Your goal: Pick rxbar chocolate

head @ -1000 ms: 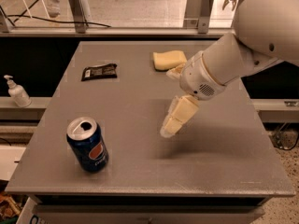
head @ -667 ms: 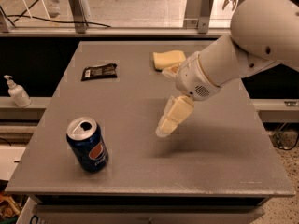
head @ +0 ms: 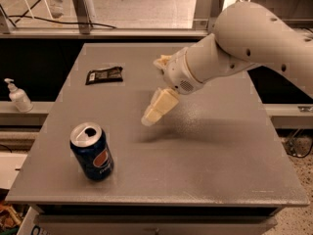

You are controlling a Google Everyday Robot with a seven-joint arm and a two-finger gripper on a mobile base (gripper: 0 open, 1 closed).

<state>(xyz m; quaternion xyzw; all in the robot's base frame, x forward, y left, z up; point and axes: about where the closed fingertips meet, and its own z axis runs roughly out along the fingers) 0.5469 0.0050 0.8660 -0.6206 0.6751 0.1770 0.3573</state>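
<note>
The rxbar chocolate (head: 104, 75) is a small flat bar in a black glossy wrapper. It lies on the grey table (head: 220, 151) at the far left. My gripper (head: 157, 109) hangs over the middle of the table, to the right of the bar and nearer the front, pointing down and left. It is apart from the bar and holds nothing that I can see. The white arm (head: 234, 48) reaches in from the upper right.
A blue soda can (head: 92, 152) stands upright near the front left corner. A yellow sponge (head: 162, 60) at the back is mostly hidden behind the arm. A soap bottle (head: 18, 96) stands on a ledge left of the table.
The arm and gripper have moved left, toward the bar's side of the table, and now cover most of the sponge. The bar and can have not moved.
</note>
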